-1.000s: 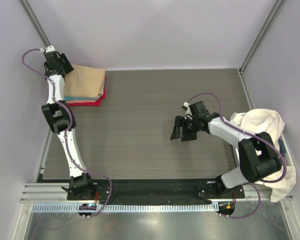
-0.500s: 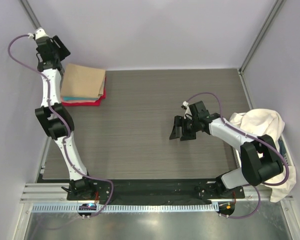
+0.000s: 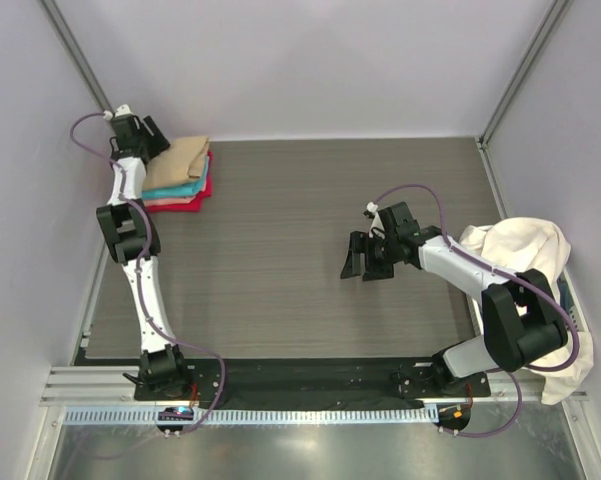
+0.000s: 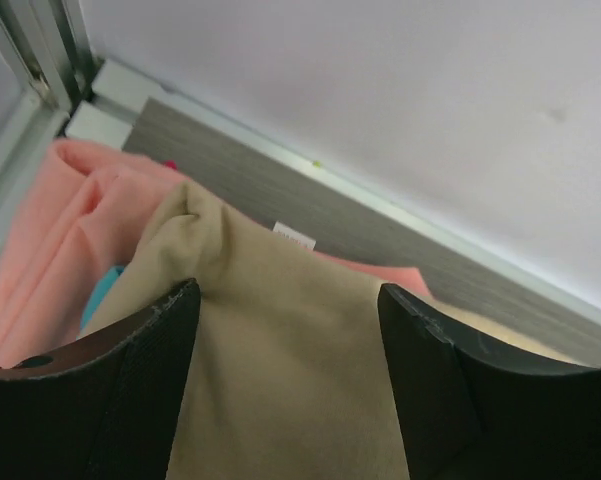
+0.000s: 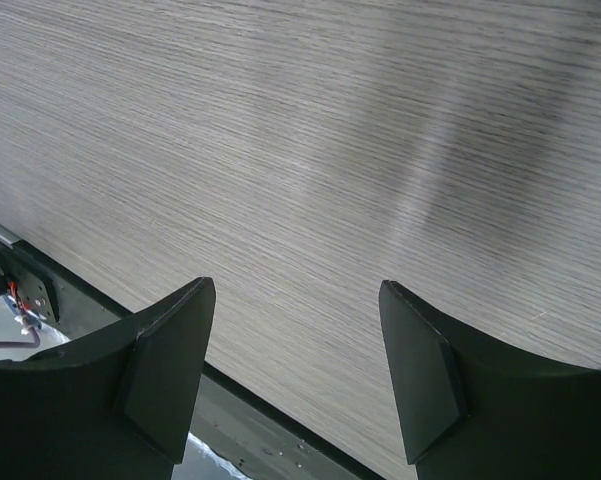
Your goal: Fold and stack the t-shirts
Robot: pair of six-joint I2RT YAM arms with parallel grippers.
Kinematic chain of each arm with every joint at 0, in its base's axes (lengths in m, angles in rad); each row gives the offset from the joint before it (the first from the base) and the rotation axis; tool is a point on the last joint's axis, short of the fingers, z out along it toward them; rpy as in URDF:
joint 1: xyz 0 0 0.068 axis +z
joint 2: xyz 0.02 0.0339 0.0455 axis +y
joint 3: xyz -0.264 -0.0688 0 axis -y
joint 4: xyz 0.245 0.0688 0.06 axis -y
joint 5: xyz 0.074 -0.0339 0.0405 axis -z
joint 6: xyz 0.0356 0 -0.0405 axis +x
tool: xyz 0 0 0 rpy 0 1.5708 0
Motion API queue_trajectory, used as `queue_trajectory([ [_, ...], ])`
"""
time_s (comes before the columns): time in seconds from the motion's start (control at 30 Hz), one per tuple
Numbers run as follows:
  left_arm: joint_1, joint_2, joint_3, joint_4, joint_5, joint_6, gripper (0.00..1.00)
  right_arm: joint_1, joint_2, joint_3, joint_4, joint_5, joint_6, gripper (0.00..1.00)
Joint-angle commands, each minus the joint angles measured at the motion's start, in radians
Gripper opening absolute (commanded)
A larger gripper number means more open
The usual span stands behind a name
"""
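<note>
Since half a second ago, the left end effector (image 3: 143, 138) has dropped onto the folded stack in the tabletop's (image 3: 310, 200) far-left corner, tan t-shirt (image 3: 183, 155) topmost; the right end effector (image 3: 363, 262) hovers mid-table. Left wrist: fingers spread apart over tan cloth, salmon-pink t-shirt (image 4: 70, 200) beneath. Right wrist: fingers apart above bare woodgrain.

The left arm (image 3: 143, 285) is stretched long toward the far left corner, elbow about halfway up and wrist tipped down. The left pincer (image 3: 152, 140) is spread wide, with both black fingers (image 4: 120, 390) far apart in its wrist view. The right arm (image 3: 450, 262) is folded back at the shoulder, its forearm reaching left toward the middle. The right pincer (image 3: 363, 264) sits low and points down, jaws also wide apart.
</note>
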Motion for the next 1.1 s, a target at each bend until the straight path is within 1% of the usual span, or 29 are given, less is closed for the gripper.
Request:
queue_trajectory([
  [0.0,0.007,-0.105,0.049,0.084,-0.061,0.011,0.73,0.005,-0.031,0.027,-0.001,0.007,-0.009,0.73],
  [0.03,0.003,-0.122,0.049,0.085,-0.057,0.013,0.75,0.005,-0.028,0.028,-0.001,0.004,-0.007,0.73],
  [0.07,-0.006,-0.161,0.049,0.085,-0.052,0.038,0.82,0.005,-0.027,0.028,-0.001,0.000,-0.006,0.73],
  [0.13,-0.034,-0.215,0.033,0.081,-0.055,0.060,0.84,0.005,-0.038,0.035,-0.001,-0.006,-0.006,0.73],
  [0.17,-0.043,-0.270,0.021,0.081,-0.055,0.057,0.85,0.005,-0.043,0.036,-0.002,-0.006,-0.007,0.73],
  [0.2,-0.048,-0.303,-0.003,0.079,-0.058,0.046,0.90,0.005,-0.058,0.039,-0.004,-0.003,-0.006,0.73],
  [0.27,-0.062,-0.361,-0.034,0.074,-0.072,0.051,0.91,0.005,-0.075,0.053,-0.011,-0.003,0.000,0.73],
  [0.3,-0.078,-0.422,-0.071,0.073,-0.092,0.068,0.91,0.005,-0.083,0.058,-0.013,-0.003,0.002,0.73],
  [0.37,-0.095,-0.488,-0.121,0.064,-0.100,0.086,0.92,0.005,-0.109,0.065,-0.016,0.000,0.016,0.73],
  [0.4,-0.112,-0.549,-0.184,0.064,-0.100,0.091,0.92,0.009,-0.119,0.065,-0.019,-0.001,0.026,0.73],
  [0.47,-0.137,-0.617,-0.253,0.051,-0.098,0.082,0.92,0.017,-0.158,0.065,-0.019,-0.003,0.054,0.73],
  [0.5,-0.144,-0.648,-0.322,0.042,-0.098,0.073,0.92,0.026,-0.175,0.065,-0.019,0.000,0.060,0.73],
  [0.53,-0.152,-0.724,-0.362,0.024,-0.098,0.045,0.92,0.035,-0.191,0.067,-0.018,0.007,0.075,0.73],
  [0.57,-0.166,-0.758,-0.400,0.010,-0.100,0.031,0.92,0.044,-0.225,0.068,-0.019,0.045,0.086,0.73],
  [0.6,-0.174,-0.804,-0.483,-0.014,-0.097,0.016,0.92,0.046,-0.242,0.070,-0.024,0.053,0.094,0.73],
  [0.63,-0.180,-0.883,-0.526,-0.025,-0.091,-0.024,0.93,0.049,-0.256,0.082,-0.039,0.053,0.102,0.73],
  [0.67,-0.190,-0.931,-0.568,-0.037,-0.077,-0.039,0.93,0.051,-0.291,0.087,-0.048,0.059,0.114,0.73],
  [0.7,-0.195,-0.973,-0.641,-0.083,-0.066,-0.059,0.95,0.051,-0.310,0.090,-0.054,0.065,0.123,0.73],
  [0.73,-0.201,-1.057,-0.677,-0.112,-0.060,-0.078,0.97,0.052,-0.334,0.087,-0.060,0.071,0.131,0.73],
  [0.77,-0.210,-1.100,-0.716,-0.137,-0.022,-0.105,0.99,0.054,-0.378,0.084,-0.060,0.073,0.140,0.73],
  [0.8,-0.218,-1.140,-0.802,-0.157,-0.006,-0.116,1.00,0.054,-0.403,0.081,-0.062,0.074,0.145,0.74],
  [0.83,-0.227,-1.189,-0.851,-0.197,0.006,-0.128,1.00,0.054,-0.426,0.070,-0.062,0.076,0.151,0.74],
  [0.87,-0.241,-1.273,-0.903,-0.212,0.038,-0.130,1.00,0.055,-0.449,0.064,-0.060,0.077,0.169,0.75],
  [0.9,-0.247,-1.324,-1.003,-0.247,0.047,-0.135,1.00,0.054,-0.492,0.059,-0.060,0.091,0.177,0.76],
  [0.93,-0.253,-1.369,-1.060,-0.255,0.054,-0.139,1.00,0.054,-0.510,0.042,-0.057,0.100,0.190,0.76],
  [0.97,-0.255,-1.463,-1.174,-0.258,0.070,-0.136,1.00,0.054,-0.529,0.036,-0.056,0.112,0.200,0.77],
  [1.0,-0.255,-1.510,-1.230,-0.261,0.093,-0.133,1.00,0.054,-0.550,0.028,-0.050,0.125,0.217,0.77],
  [1.03,-0.255,-1.554,-1.282,-0.262,0.095,-0.124,1.00,0.054,-0.564,0.016,-0.045,0.126,0.223,0.77],
  [1.07,-0.255,-1.641,-1.366,-0.262,0.089,-0.110,1.00,0.054,-0.570,0.012,-0.042,0.129,0.229,0.77],
])
